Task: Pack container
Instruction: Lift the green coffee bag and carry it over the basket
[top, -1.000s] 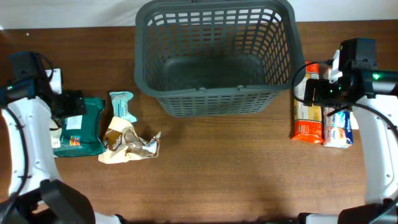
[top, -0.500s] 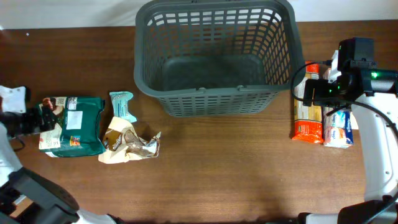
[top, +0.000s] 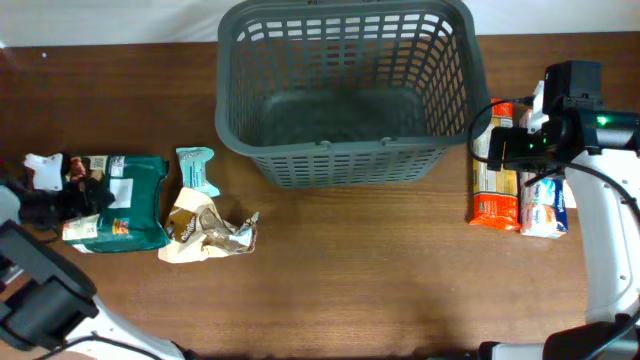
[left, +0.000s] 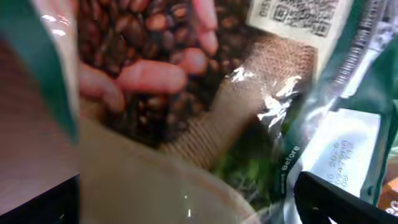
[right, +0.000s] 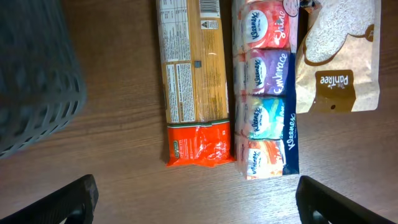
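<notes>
Poised over the coffee-bean bag (top: 125, 200) at the table's left edge.
With left gripper (left: 193, 205) spread apart astride the glossy bag, right gripper (right: 196, 199) likewise apart above pasta packet (right: 191, 81) and tissues (right: 267, 87) by the right edge; liable to slip off crinkly film or snag the slotted rim of the empty grey basket (top: 345, 149) mid far edge.

even bright light, blurred left wrist close-up, foil glare

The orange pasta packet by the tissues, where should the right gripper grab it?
Probably mid-length, from straight above, jaws across its narrow width: the pasta packet lies flat and long. The tissue pack hugs one long side, so room there is tight.
</notes>
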